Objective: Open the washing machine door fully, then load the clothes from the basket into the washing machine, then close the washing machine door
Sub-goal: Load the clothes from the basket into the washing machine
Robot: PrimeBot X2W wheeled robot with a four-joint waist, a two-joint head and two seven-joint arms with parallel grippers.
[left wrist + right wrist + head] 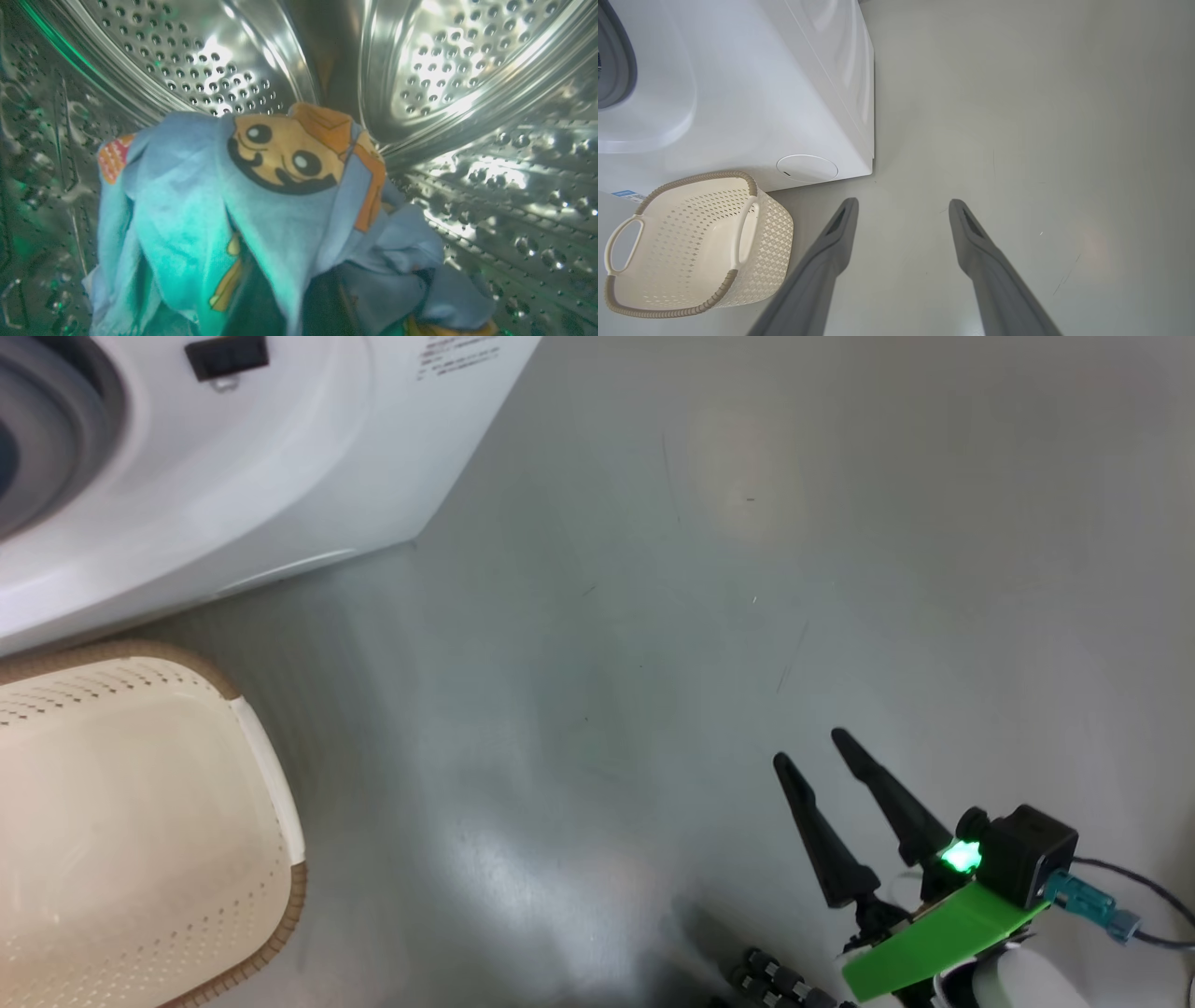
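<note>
Head view: the basket (273,784) sits on the floor (653,616) just in front of the washing machine (280,448). The right gripper (808,748) hovers well off the machine's corner, jaws apart. Left wrist view: the clothes (261,196) are inside the machine's steel drum (210,60), draped over the left gripper, whose jaws are closed on the cloth. Right wrist view: the basket stands just before the machine's round cap (807,168).
</note>
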